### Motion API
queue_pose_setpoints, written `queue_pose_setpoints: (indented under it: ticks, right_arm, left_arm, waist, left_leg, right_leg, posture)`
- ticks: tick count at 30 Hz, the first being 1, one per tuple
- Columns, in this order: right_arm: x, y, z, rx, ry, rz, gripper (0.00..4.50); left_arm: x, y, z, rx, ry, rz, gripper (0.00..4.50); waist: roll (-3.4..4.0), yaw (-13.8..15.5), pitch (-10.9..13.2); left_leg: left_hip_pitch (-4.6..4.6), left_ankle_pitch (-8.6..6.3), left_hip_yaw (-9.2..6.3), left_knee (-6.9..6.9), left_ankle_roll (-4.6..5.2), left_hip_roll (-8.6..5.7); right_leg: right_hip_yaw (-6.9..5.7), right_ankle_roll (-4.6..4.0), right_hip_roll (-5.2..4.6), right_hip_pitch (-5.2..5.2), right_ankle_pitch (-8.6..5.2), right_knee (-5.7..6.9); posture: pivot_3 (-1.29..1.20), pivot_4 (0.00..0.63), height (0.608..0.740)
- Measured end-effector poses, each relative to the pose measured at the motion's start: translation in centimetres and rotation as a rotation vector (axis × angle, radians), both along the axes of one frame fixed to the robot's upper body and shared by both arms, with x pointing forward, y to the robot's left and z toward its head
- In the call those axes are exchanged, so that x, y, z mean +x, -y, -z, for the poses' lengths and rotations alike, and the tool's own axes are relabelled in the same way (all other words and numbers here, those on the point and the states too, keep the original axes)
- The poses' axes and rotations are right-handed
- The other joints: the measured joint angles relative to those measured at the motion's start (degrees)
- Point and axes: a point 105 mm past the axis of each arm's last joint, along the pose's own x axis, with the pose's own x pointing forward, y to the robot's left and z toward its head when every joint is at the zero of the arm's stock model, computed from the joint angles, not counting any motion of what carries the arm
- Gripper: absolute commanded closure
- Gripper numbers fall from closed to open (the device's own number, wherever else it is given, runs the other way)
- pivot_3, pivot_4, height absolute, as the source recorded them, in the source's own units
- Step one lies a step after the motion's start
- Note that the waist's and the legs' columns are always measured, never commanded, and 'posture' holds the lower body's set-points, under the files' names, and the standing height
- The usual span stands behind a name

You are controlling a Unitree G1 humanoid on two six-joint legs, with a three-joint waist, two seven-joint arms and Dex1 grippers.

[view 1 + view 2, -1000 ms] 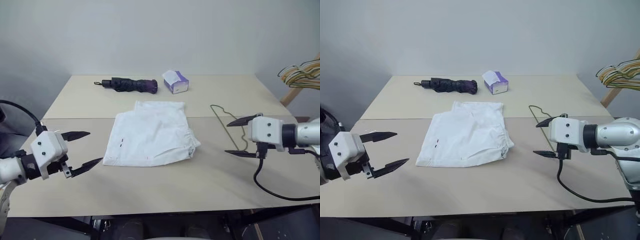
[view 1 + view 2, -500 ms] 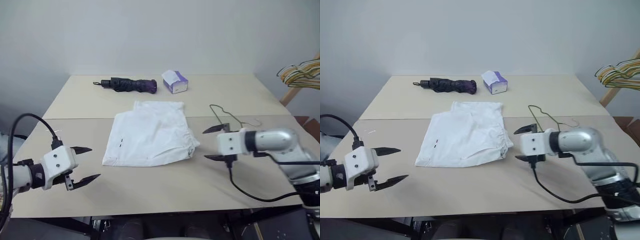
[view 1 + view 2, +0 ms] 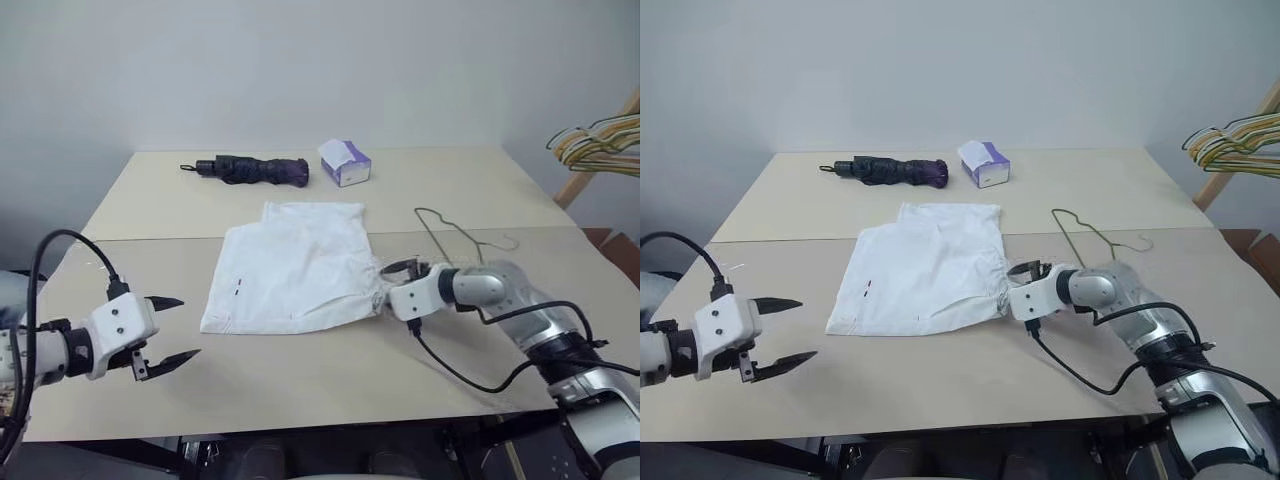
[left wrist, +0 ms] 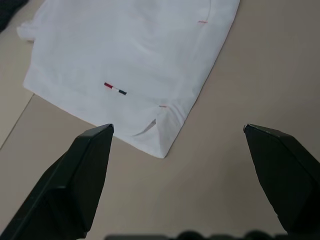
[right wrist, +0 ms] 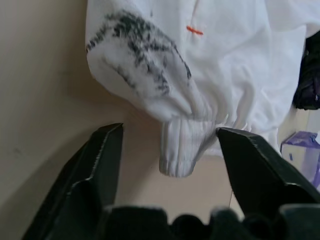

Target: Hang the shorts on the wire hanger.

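Shorts (image 3: 295, 265) lying flat mid-bench (image 3: 300, 355), beige surface under pale wall. Wire hanger (image 3: 455, 235) lying just right of shorts. Right end effector (image 5: 170, 145) straddling waistband corner, jaws parted, not clenched. Left end effector (image 3: 165, 330) hovering released, near shorts' hem.

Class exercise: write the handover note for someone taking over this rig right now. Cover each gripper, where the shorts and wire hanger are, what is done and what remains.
Left gripper: open, holding nothing, over the table left of the shorts.
Right gripper: open, its fingers either side of the gathered waistband corner, not closed on it.
Shorts: flat mid-table.
Wire hanger: flat on the table right of the shorts, untouched.
Done: right gripper lined up on the waistband.
Left: grip the shorts, pick up the hanger, hang the shorts on it.
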Motion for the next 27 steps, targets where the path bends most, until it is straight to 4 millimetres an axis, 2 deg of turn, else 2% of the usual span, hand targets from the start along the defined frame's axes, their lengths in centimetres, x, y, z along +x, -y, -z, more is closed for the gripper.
queue_pose_setpoints:
  ticks: [7, 10, 16, 21, 24, 27]
  right_arm:
    - [0.4, -0.2, -0.2, -0.005, 0.019, -0.006, 4.47]
    - [0.5, -0.4, -0.1, -0.003, 0.018, -0.008, 4.47]
    - [0.6, -0.6, -0.1, 0.01, 0.024, 0.004, 4.47]
    - [0.6, -0.6, 0.0, 0.012, 0.02, 0.01, 4.47]
    - [0.5, -0.6, 0.0, 0.011, 0.014, 0.018, 4.5]
    - [0.4, -0.7, 0.0, 0.005, 0.006, 0.012, 4.5]
  left_arm:
    - [2.3, 0.1, 1.7, -0.025, -0.024, 0.03, 0.0]
    - [3.8, 0.2, 2.3, -0.008, -0.032, 0.069, 0.0]
    - [4.9, 0.8, 3.8, -0.022, -0.101, 0.166, 0.0]
    - [6.4, 0.4, 5.7, 0.023, -0.157, 0.177, 0.0]
    - [7.6, 0.5, 6.1, 0.026, -0.152, 0.164, 0.89]
    - [7.8, 0.7, 6.5, 0.022, -0.155, 0.181, 1.76]
  waist:
    - [-0.01, 0.56, -0.01]
    - [-0.01, 0.4, -0.01]
    - [-0.01, -0.04, -0.01]
    - [-0.01, -0.09, -0.02]
    - [0.01, 0.11, -0.05]
    - [0.21, 0.12, -0.18]
  left_leg:
    - [0.03, 0.01, 0.0, 0.0, -0.02, -0.01]
    - [0.01, 0.02, 0.03, 0.0, -0.03, -0.03]
    - [-0.01, 0.04, 0.06, 0.0, -0.05, -0.03]
    - [-0.01, 0.04, 0.06, 0.01, -0.05, -0.04]
    - [0.02, 0.04, 0.04, 0.02, -0.04, -0.05]
    - [0.1, 0.04, 0.04, 0.02, -0.04, -0.05]
  right_leg:
    - [-0.03, 0.0, 0.0, 0.05, 0.0, 0.03]
    - [-0.03, 0.0, 0.01, 0.01, 0.01, 0.05]
    - [-0.02, -0.01, 0.02, -0.01, 0.01, 0.08]
    - [-0.02, 0.0, 0.02, -0.01, 0.02, 0.08]
    - [-0.03, 0.0, 0.02, 0.05, 0.02, 0.09]
    - [-0.03, 0.0, 0.01, 0.11, 0.02, 0.11]
  posture:
    - [0.17, 0.0, 0.74]
    - [0.16, 0.0, 0.74]
    - [0.14, 0.0, 0.74]
    - [0.13, 0.0, 0.74]
    - [0.12, 0.0, 0.74]
    - [0.12, 0.0, 0.74]
